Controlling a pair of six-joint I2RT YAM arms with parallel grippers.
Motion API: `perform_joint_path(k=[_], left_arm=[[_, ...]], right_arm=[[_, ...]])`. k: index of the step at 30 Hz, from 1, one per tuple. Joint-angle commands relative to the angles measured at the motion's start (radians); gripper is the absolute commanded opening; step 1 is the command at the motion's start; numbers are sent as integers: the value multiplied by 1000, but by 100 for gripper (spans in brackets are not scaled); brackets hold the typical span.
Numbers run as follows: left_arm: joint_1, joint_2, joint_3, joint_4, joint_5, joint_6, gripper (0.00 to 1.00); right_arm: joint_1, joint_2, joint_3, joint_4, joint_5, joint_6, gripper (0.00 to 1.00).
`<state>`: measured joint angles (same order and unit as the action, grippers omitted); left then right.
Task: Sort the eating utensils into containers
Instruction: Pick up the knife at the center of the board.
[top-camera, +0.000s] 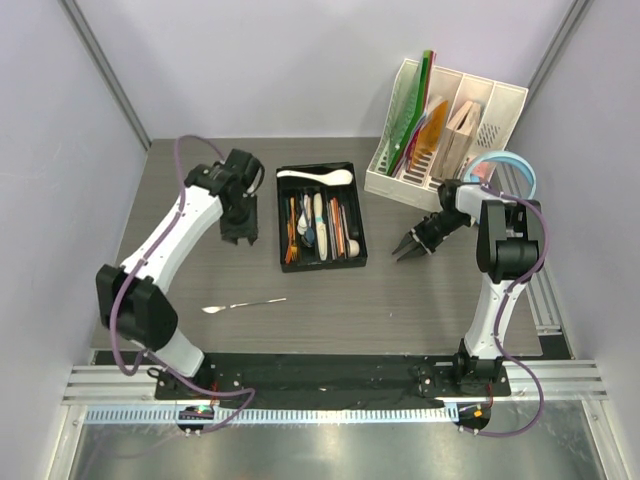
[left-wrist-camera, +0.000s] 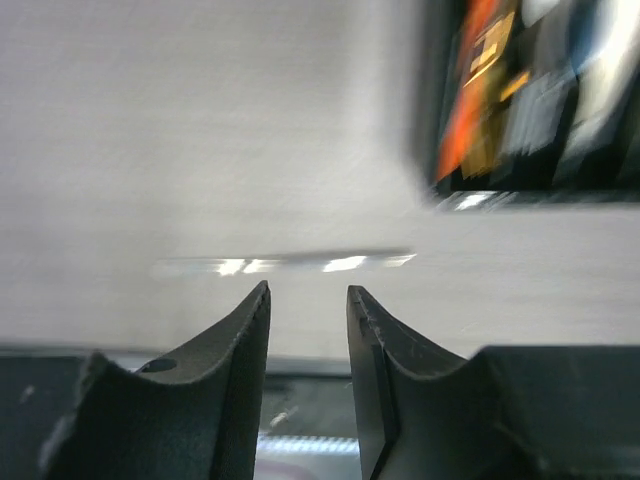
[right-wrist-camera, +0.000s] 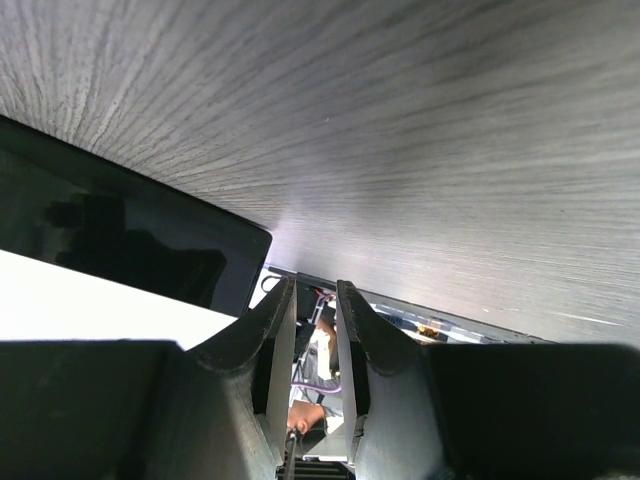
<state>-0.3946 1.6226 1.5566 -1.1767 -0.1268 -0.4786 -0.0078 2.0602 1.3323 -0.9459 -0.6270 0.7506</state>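
The black cutlery tray lies mid-table and holds a white ceramic spoon in its far compartment. Orange chopsticks and other utensils lie in its long slots. One steel utensil lies loose on the table, nearer than the tray and to its left. My left gripper hovers just left of the tray. Its wrist view is blurred and shows the left gripper open and empty, with the steel utensil beyond it and the tray at upper right. Right of the tray, my right gripper is narrowly open. In the right wrist view the gripper holds nothing.
A white slotted file organiser with folders stands at the back right. Light-blue headphones sit behind the right arm. The tray's corner shows left of the right fingers. The arms' base rail runs along the near edge.
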Motion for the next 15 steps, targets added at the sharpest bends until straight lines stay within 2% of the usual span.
perform_joint_path(k=[1,6,10,15], left_arm=[[-6,-12,-159,-132,-100,75,39],[-62,2,-223,-141,-166,127,40],[-121,25,-211,-149,-129,138,40],[-127,78,-263,-104,-64,136,41]], right_arm=[[8,52,-53,-1,-68,0,29],[8,57,-47,-5,-66,1,29],[8,43,-50,-5,-63,3,29],[8,29,-64,-4,-57,1,29]])
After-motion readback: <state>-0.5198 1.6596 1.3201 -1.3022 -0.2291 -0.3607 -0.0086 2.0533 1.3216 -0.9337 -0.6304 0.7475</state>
